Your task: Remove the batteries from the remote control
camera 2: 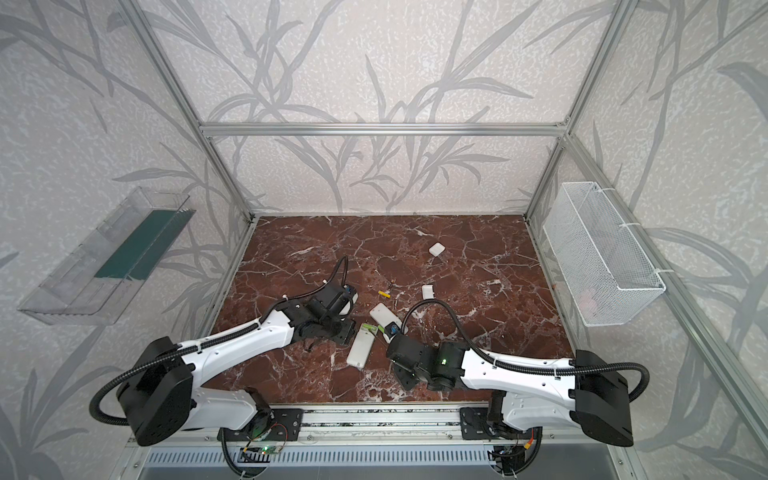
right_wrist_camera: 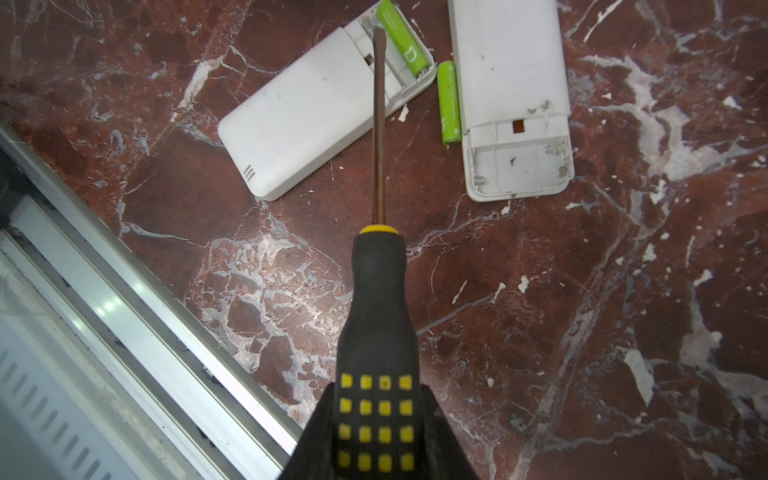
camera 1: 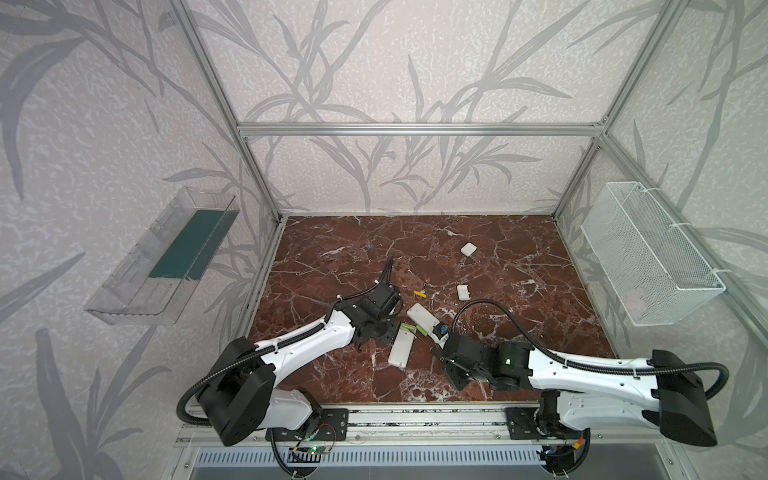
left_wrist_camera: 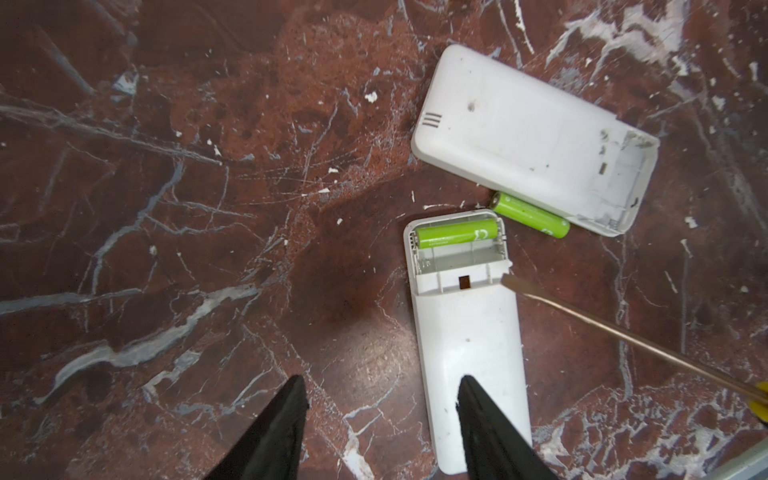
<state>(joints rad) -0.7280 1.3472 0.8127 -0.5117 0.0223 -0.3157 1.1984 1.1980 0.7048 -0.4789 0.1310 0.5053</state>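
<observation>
battery [left_wrist_camera: 457,235] in remote [left_wrist_camera: 467,332], ahead of left end effector [left_wrist_camera: 382,380]

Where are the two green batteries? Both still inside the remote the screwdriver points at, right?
No. Only one green battery is still inside the remote the screwdriver points at. The other green battery lies loose on the table beside the second remote, as the left wrist view shows.

You see: table [left_wrist_camera: 166,208] red-brown marble, white veins | remotes [left_wrist_camera: 469,340] white | batteries [left_wrist_camera: 455,235] lime green | screwdriver [right_wrist_camera: 378,332] black handle, yellow squares | walls [camera 1: 374,62] pale grey, darker leaf pattern | basket [camera 1: 648,249] white mesh
</observation>
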